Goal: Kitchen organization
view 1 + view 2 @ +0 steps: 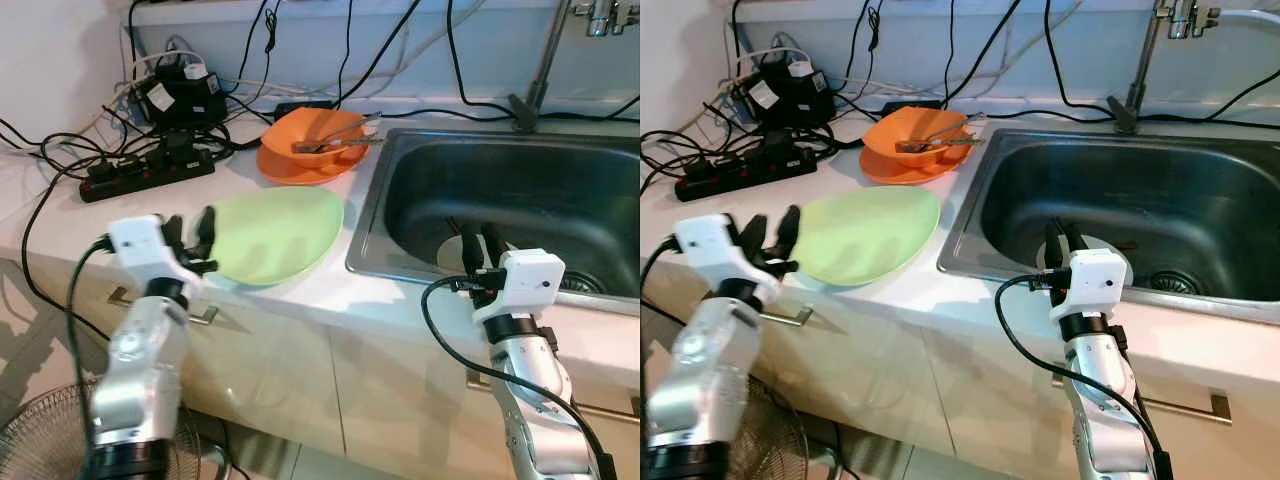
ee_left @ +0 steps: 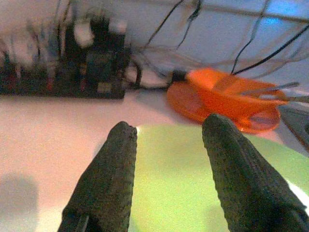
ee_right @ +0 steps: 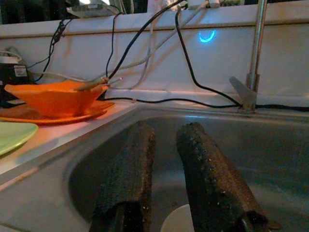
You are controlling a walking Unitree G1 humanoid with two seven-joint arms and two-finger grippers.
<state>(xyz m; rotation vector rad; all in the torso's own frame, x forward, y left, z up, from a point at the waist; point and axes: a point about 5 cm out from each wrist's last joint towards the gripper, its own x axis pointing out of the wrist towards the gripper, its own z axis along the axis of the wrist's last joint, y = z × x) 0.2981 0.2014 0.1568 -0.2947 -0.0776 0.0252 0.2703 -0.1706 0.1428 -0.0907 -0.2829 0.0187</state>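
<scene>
A light green plate [image 1: 275, 232] lies on the white counter near its front edge. My left gripper [image 1: 190, 235] stands open at the plate's left rim, and the left wrist view has the green plate [image 2: 193, 193] lying between and beyond its two fingers [image 2: 111, 179]. Behind the plate an orange bowl [image 1: 312, 140] sits on an orange plate, with metal tongs [image 1: 345, 135] resting in it. My right gripper [image 1: 478, 245] is open over the front of the steel sink [image 1: 530, 180], holding nothing. A white round thing [image 1: 450, 255] lies in the sink beneath it.
A black power strip [image 1: 145, 175] and tangled cables [image 1: 170, 90] crowd the counter's back left. The faucet [image 1: 540, 70] rises behind the sink. A fan [image 1: 40, 440] stands on the floor at lower left. Drawer handles [image 1: 205, 315] stick out under the counter edge.
</scene>
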